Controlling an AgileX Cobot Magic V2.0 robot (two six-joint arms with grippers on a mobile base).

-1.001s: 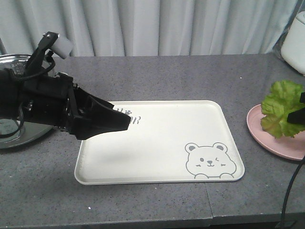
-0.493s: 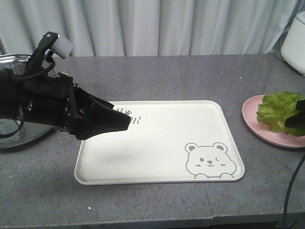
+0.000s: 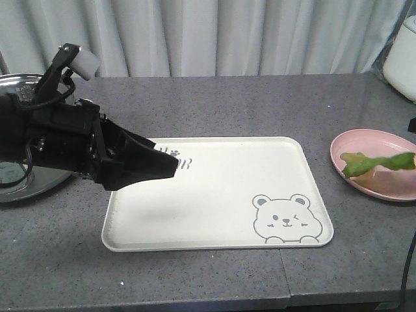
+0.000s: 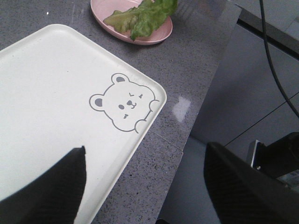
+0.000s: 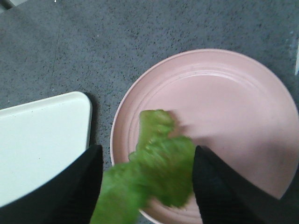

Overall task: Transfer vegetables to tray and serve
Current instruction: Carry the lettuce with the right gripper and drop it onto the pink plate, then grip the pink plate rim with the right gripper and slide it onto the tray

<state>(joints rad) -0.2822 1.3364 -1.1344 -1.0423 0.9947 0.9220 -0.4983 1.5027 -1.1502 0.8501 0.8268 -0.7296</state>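
The lettuce (image 3: 364, 162) is falling toward the round pink plate (image 3: 370, 140) at the table's right. In the right wrist view the leaves (image 5: 163, 158) are blurred between the spread fingers of my right gripper (image 5: 147, 148), over the plate's (image 5: 224, 93) near rim. The gripper is open. The cream bear tray (image 3: 214, 195) lies mid-table with nothing on it. My left gripper (image 3: 170, 168) hovers over the tray's left part, open and empty (image 4: 145, 147). The left wrist view also shows the lettuce (image 4: 142, 16) over the plate (image 4: 100, 9).
A metal pot (image 3: 13, 84) stands at the far left behind my left arm. A white appliance (image 3: 404, 58) stands at the back right. A black cable (image 3: 408, 260) hangs at the right edge. The table's front edge runs just below the tray.
The lettuce was held up above the plate a second ago. It is now falling toward the plate. My left arm has not moved.
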